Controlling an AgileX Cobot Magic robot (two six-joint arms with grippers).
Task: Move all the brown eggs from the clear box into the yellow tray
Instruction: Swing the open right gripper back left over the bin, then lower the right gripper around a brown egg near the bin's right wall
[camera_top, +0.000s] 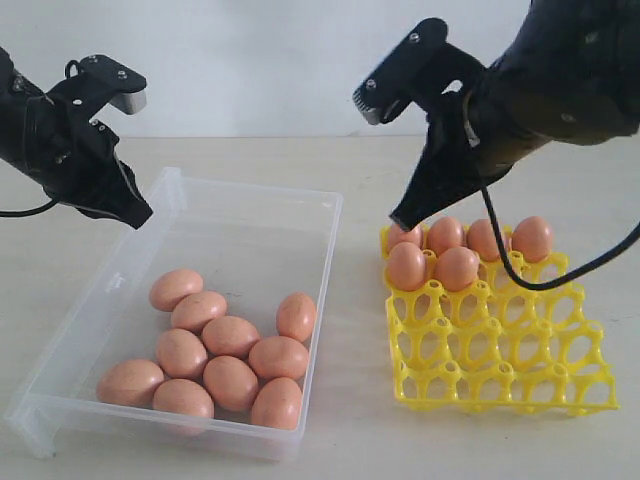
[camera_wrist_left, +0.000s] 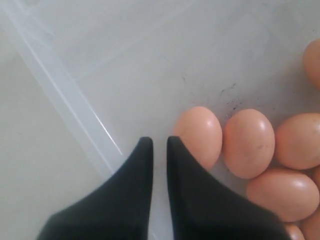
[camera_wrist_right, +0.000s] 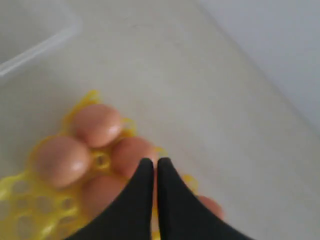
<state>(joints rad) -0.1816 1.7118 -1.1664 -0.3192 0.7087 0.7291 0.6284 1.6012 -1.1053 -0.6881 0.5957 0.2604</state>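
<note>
Up front in the clear box (camera_top: 150, 440), ten smooth oval brown eggs (camera_top: 231, 336) are left to move. Six already sit in the back cups of the glossy yellow tray (camera_top: 500, 370) beside it on the counter (camera_top: 350, 440). Further back, the left end effector (camera_top: 142, 216) and right end effector (camera_top: 401, 219) both hover clenched and empty.

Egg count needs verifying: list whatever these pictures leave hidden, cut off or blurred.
Exterior view: right gripper covers part of the back corner smooth orange-brown egg in the bright yellow plastic lattice tray.
Right wrist view: blurred; black fingers hide tray eggs, the edge crops the tray.
Left wrist view: the edge crops several eggs in the transparent plastic box.
</note>
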